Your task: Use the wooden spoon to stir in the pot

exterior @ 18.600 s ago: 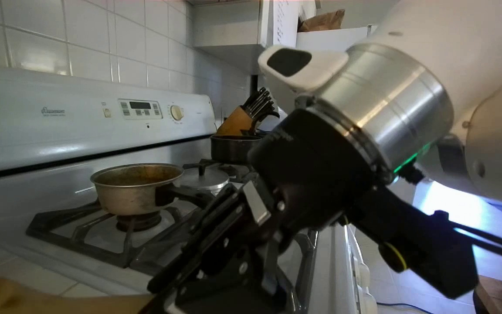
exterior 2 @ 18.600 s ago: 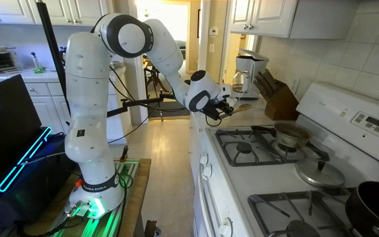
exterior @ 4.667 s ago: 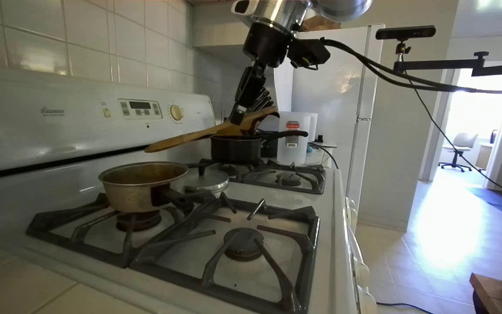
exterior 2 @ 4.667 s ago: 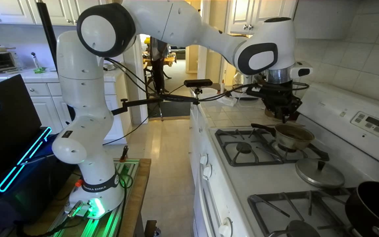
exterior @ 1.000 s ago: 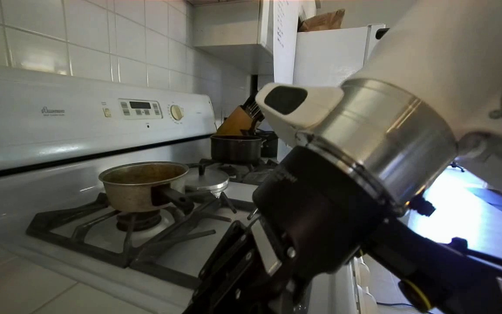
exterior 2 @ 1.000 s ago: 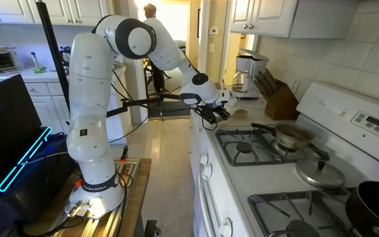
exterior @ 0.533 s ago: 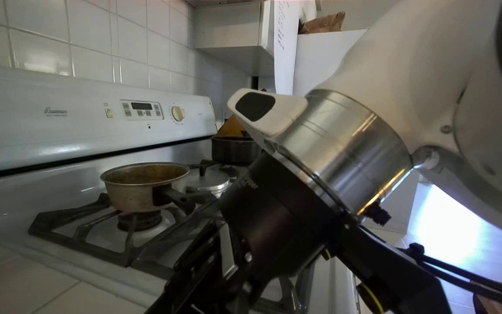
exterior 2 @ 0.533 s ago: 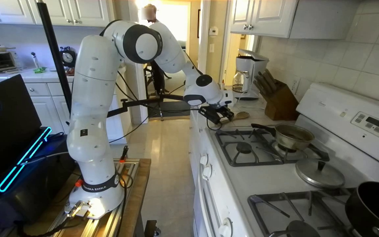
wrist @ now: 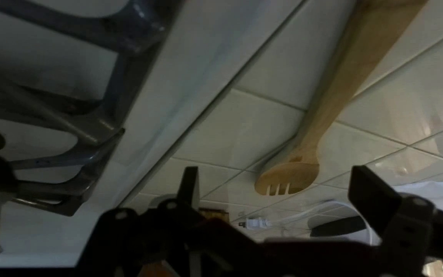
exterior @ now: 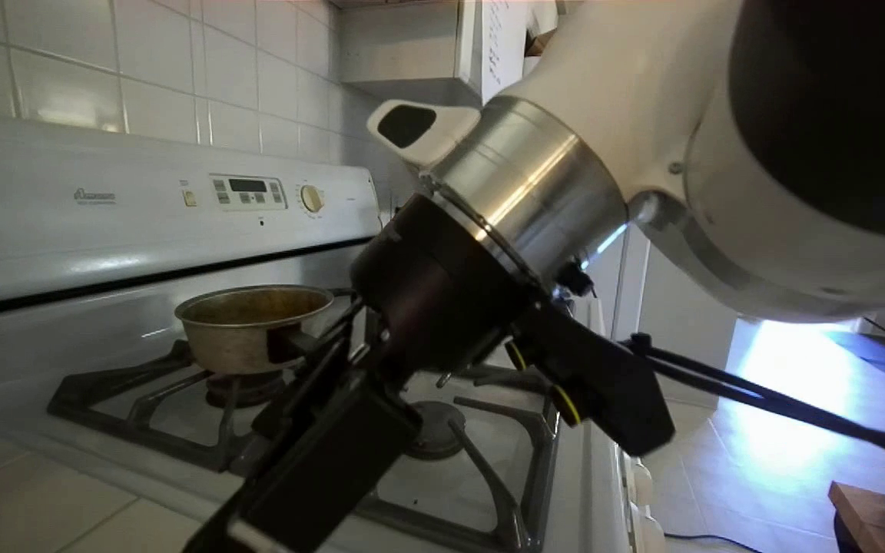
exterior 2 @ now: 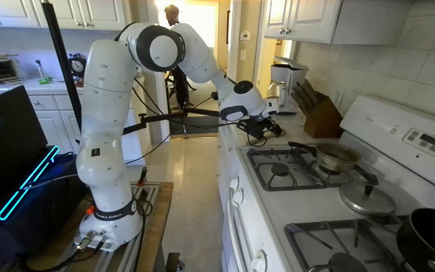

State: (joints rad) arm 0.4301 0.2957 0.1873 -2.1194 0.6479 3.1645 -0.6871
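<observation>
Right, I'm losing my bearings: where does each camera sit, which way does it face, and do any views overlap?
Wrist view: on the wrist, facing out past the open end effector toward the wooden spoon and tiled counter.
An exterior view: low, by the end of the stove nearer the pot, looking along it; the wrist looms large.
An exterior view: higher, toward the stove's opposite end, looking back along it; the whole arm shows, base to end effector.
Shared: both exterior views show the pot and the control panel.
</observation>
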